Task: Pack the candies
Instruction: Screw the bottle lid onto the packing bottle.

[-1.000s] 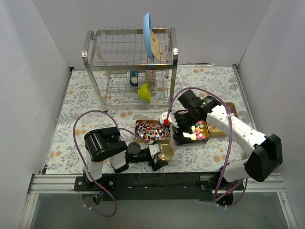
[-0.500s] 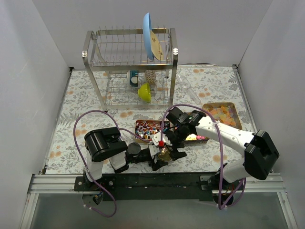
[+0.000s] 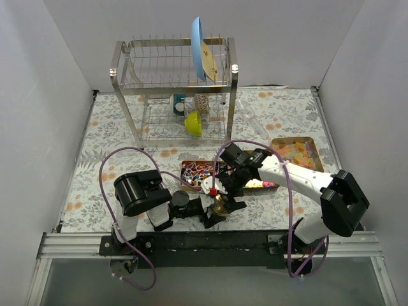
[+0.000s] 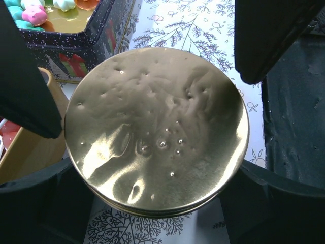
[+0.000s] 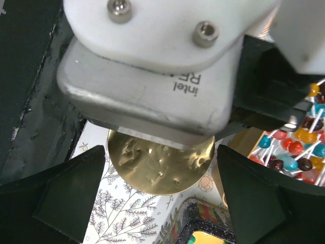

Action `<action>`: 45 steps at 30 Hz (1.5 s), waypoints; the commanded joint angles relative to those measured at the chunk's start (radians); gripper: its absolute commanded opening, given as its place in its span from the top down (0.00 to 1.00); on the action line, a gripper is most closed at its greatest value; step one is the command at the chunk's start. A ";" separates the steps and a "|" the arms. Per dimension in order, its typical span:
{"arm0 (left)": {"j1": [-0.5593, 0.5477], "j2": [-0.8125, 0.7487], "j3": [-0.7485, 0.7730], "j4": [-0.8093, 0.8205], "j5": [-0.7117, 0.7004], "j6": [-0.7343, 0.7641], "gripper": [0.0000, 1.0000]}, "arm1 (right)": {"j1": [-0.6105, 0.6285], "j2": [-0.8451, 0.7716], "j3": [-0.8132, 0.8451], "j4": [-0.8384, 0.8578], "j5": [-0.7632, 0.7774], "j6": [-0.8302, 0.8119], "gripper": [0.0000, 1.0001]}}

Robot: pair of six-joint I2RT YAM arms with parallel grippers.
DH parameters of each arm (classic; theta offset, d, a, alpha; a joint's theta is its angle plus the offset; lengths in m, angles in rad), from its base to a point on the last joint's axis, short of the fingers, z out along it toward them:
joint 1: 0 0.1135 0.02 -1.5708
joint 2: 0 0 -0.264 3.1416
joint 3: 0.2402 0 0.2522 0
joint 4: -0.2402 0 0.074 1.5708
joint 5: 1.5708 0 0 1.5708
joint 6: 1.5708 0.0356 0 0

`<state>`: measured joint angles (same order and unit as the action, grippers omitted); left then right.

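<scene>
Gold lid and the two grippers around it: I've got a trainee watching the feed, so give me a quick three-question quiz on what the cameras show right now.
1. True or false: the right gripper is clamped shut.
2. What does the left gripper have between its fingers? A a spoon; B the gold lid; C a sponge.
3. What colours are the candies in the tray farthest right?

Key: 1 false, its fingers are spread wide above the gold lid; 2 B; 3 orange and yellow.
</scene>
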<state>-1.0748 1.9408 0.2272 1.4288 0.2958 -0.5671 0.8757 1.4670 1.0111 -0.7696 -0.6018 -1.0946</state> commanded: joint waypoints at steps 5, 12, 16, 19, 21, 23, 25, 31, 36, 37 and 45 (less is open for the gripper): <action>-0.014 0.152 -0.072 0.346 -0.093 0.035 1.00 | 0.005 -0.004 -0.009 -0.068 0.003 -0.018 0.02; -0.008 0.149 -0.072 0.349 -0.130 0.027 1.00 | 0.005 -0.040 -0.034 -0.109 0.046 0.016 0.02; -0.007 0.153 -0.066 0.341 -0.136 0.027 1.00 | 0.005 -0.086 -0.055 -0.135 0.053 0.041 0.02; -0.007 0.155 -0.060 0.332 -0.136 0.027 1.00 | 0.005 -0.111 -0.068 -0.184 0.059 0.061 0.02; -0.007 0.156 -0.061 0.331 -0.130 0.027 1.00 | 0.005 -0.122 -0.083 -0.224 0.059 0.062 0.02; -0.007 0.155 -0.061 0.328 -0.116 0.029 1.00 | 0.002 -0.142 -0.100 -0.263 0.072 0.067 0.02; -0.007 0.156 -0.060 0.323 -0.109 0.030 1.00 | -0.018 -0.160 -0.134 -0.248 0.095 0.088 0.02; -0.007 0.150 -0.061 0.309 -0.093 0.042 1.00 | -0.092 -0.146 -0.131 -0.232 0.126 0.131 0.02; -0.007 0.147 -0.062 0.308 -0.076 0.046 1.00 | -0.142 -0.171 -0.037 -0.168 0.093 0.193 0.02; -0.007 0.147 -0.061 0.308 -0.070 0.046 1.00 | -0.142 -0.163 0.002 -0.159 0.076 0.194 0.02; -0.007 0.142 -0.054 0.283 -0.080 0.039 1.00 | -0.097 -0.054 0.061 -0.093 -0.084 0.173 0.02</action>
<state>-1.0836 1.9480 0.2390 1.4296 0.2760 -0.5755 0.7448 1.3701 1.0523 -0.9005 -0.5858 -0.9199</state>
